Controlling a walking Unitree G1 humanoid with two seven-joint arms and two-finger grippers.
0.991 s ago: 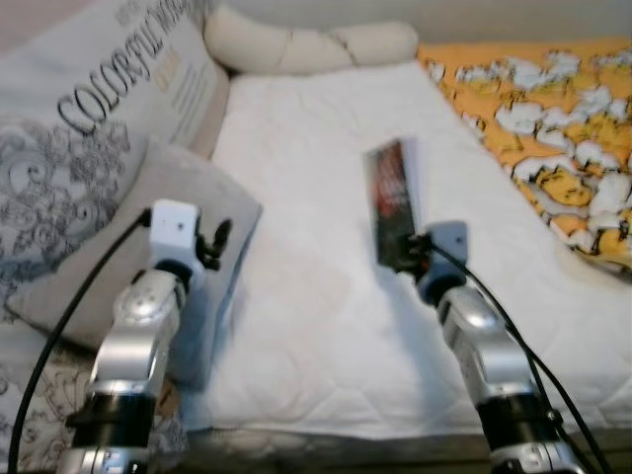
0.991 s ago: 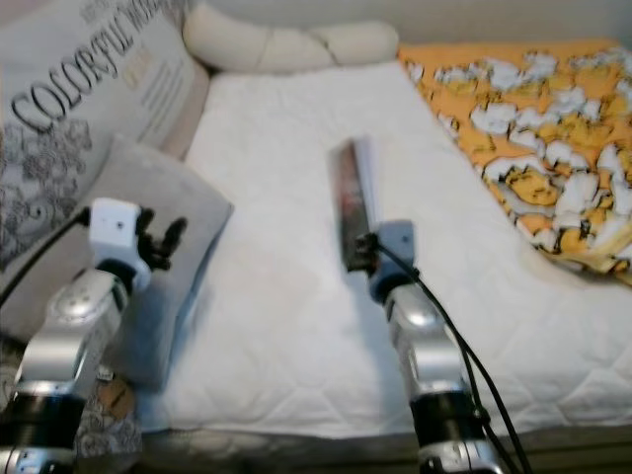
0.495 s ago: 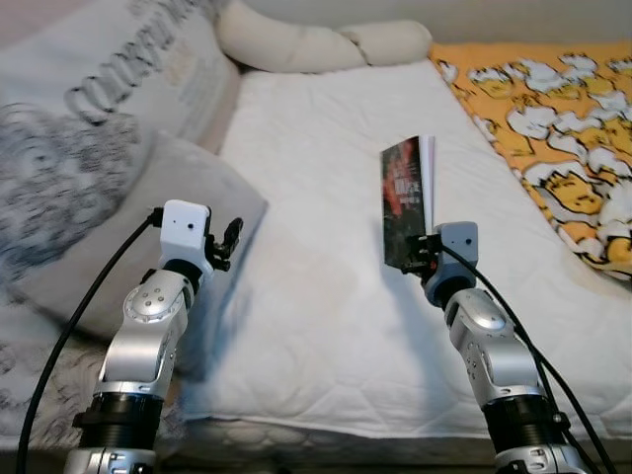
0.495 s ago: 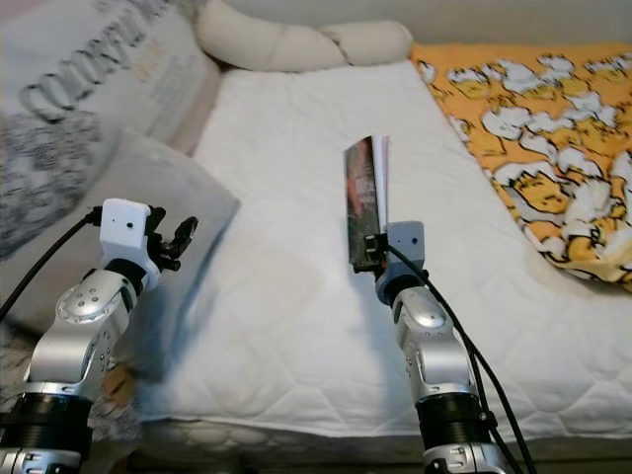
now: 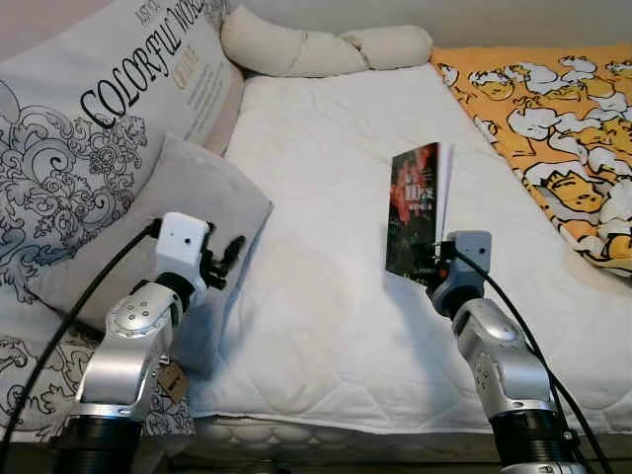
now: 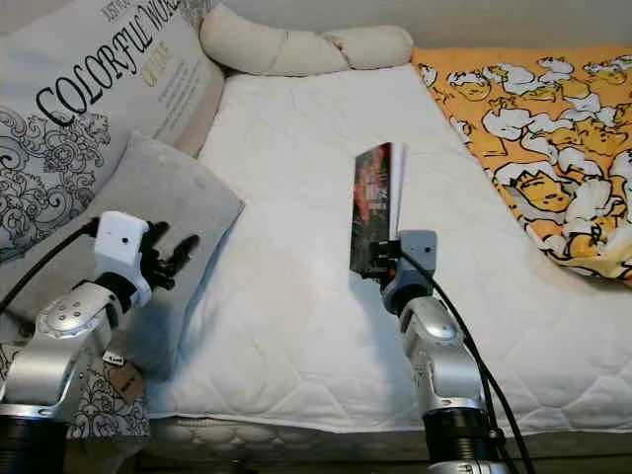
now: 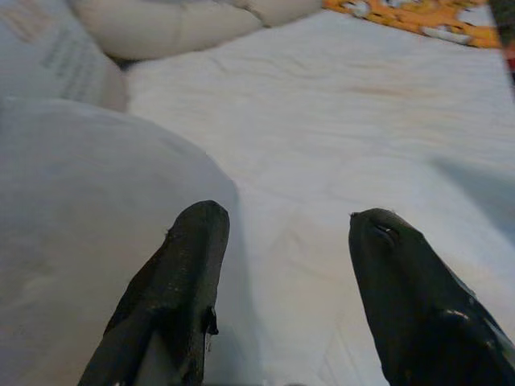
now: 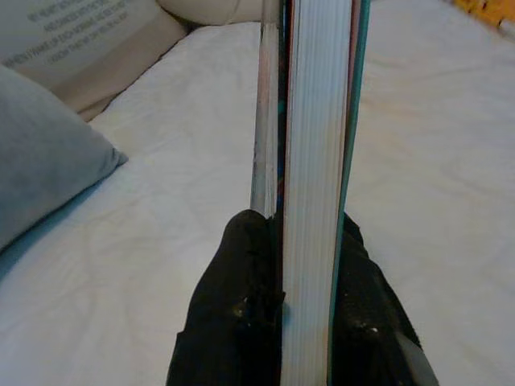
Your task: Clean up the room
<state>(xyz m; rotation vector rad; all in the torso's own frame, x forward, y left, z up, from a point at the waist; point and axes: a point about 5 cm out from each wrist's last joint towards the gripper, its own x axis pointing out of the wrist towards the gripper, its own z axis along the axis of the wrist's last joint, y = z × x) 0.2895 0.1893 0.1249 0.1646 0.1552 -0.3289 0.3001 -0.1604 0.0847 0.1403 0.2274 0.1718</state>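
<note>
Holding the book [image 5: 417, 209] upright above the bed [image 5: 316, 237], our right gripper [image 8: 310, 265] fingers clamp it; left gripper [image 7: 278, 273] fingers spread, empty. Putting it away remains.

Dark-covered book [image 5: 417, 209], upright above mattress [image 5: 326, 197]

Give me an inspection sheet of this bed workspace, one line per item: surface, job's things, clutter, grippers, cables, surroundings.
Surface: white quilted mattress, lightly creased.
Job's things: dark-covered book, held upright above the mattress, page edges facing the right wrist camera.
Clutter: grey pillow at the mattress's left edge; orange patterned blanket on the right.
Grippers: right gripper shut on the book's lower edge; left gripper open, holding nothing, over the grey pillow's edge.
Cables: black cable along the left arm; another along the right arm.
Surroundings: large printed cushion at left; cream bolster at the head of the bed.
</note>
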